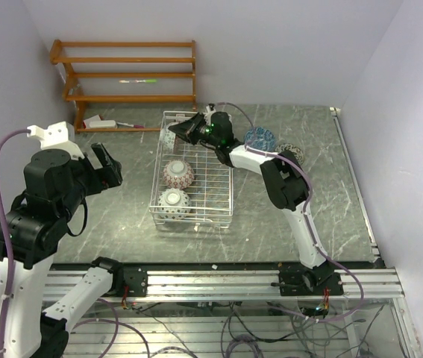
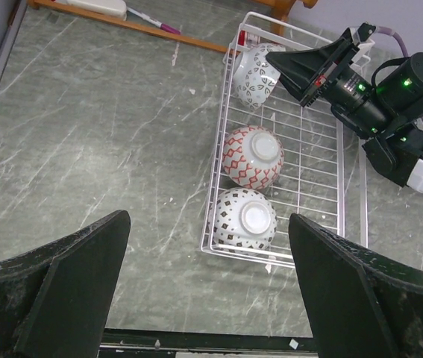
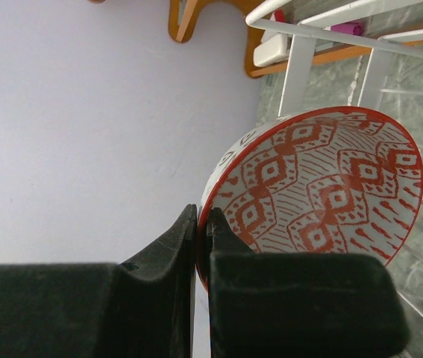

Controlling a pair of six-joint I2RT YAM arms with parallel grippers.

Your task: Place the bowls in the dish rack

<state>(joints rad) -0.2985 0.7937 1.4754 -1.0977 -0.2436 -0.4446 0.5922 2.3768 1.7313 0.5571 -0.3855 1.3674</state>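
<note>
Dish rack (image 1: pixel 212 186): white wire, on the table, long axis running away from my arm bases.

Held bowl (image 3: pixel 323 194): at the rack's far left corner, tipped on edge. Its red-patterned inside faces my right wrist and its pale outside faces left.

Right end effector (image 3: pixel 200 246): fingers pinching that bowl's rim, one inside and one outside.

Middle bowl (image 2: pixel 252 154): in the rack, upside down, foot ring up, red zigzag outside.

Near bowl (image 2: pixel 242 218): in the rack just beside the middle one, upside down, dark-patterned outside.

Blue bowl (image 1: pixel 259 138): on the table right of the rack, opening up.

Left end effector (image 1: pixel 107 165): fingers spread wide, holding nothing, above the table left of the rack.
</note>
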